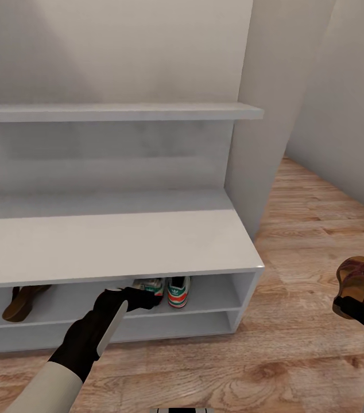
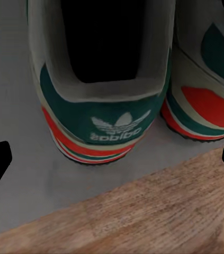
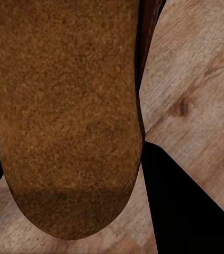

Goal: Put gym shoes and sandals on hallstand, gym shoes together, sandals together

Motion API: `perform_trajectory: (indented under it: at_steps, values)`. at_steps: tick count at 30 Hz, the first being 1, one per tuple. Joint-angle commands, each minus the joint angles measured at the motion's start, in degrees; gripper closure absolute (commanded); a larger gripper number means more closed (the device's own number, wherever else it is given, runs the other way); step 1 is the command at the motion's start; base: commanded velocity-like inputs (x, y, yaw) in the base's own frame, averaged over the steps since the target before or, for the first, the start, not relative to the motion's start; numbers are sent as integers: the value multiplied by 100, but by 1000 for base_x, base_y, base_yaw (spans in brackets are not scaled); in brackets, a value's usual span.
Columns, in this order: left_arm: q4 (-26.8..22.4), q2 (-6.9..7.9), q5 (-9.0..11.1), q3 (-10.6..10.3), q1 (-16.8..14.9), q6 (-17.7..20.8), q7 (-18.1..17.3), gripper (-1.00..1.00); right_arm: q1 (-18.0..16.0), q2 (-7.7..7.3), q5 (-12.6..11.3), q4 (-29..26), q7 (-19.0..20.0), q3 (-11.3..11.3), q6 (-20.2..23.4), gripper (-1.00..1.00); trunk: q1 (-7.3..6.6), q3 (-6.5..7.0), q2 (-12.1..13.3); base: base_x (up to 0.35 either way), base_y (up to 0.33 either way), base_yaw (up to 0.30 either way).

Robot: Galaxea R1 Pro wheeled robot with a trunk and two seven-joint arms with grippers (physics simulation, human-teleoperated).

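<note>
Both gym shoes (image 1: 167,289) are sitting side by side on the hallstand's (image 1: 147,241) upper open shelf, with one sandal (image 1: 22,302) lying further left on it. The left hand (image 1: 147,298) is hanging wide just behind their heels. The right hand (image 1: 357,307) is gripping the second sandal (image 1: 355,284) above the corridor floor (image 1: 297,344); it needs shelving beside its mate

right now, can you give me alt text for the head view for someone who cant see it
A white hallstand holds two gym shoes side by side and one sandal on its upper open shelf. The left gripper reaches toward the shoes, while the right gripper holds the other sandal above the wood floor.
</note>
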Motion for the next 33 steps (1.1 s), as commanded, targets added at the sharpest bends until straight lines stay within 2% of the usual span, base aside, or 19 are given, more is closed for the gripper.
perform_trajectory:
  at_steps: [1, 7, 17, 21, 22, 27, 29, 31, 33]
  values:
    - [-5, 4, 27, -8, -2, 24, 6, -100, -5, 1, 37, -3, 13, -3, 28, 100, -1, -5, -2, 0, 0, 0]
    - [-5, 5, 25, -13, -2, 24, 6, -100, -5, 2, 37, -5, 13, -5, 26, 100, -1, -5, -2, -78, 0, 0]
    - [-5, 4, 20, -16, 5, 17, 6, -100, -5, 3, 40, -5, 13, -2, 28, 100, -1, -5, -2, -315, 0, 0]
    - [-5, 75, 19, -21, 7, -1, 1, -100, -5, 1, 38, -5, 16, -1, 21, 100, -1, -5, -2, -341, 0, 0]
    - [-5, 140, 19, -23, 17, -47, -5, -100, -5, -1, 37, -4, 19, 1, 20, 100, -1, -5, -2, -340, 0, 0]
    - [22, 334, 34, -25, 49, -496, -12, -100, -5, -5, 39, -4, 22, -4, 15, 100, -1, -5, -2, -328, 0, 0]
    - [164, 472, 39, -27, 59, -813, -17, -100, -5, -6, 40, -5, 22, -5, -8, 100, -1, -5, -2, -317, 0, 0]
    - [288, 542, 42, -30, 66, -1045, -18, -100, -5, -6, 43, -5, 22, -2, -25, 100, -1, -5, -2, -313, 0, 0]
    - [604, 606, 53, -33, 98, -1547, -23, -100, -5, 1, 45, -5, 27, 2, -44, 100, -1, -5, -2, -236, 0, 0]
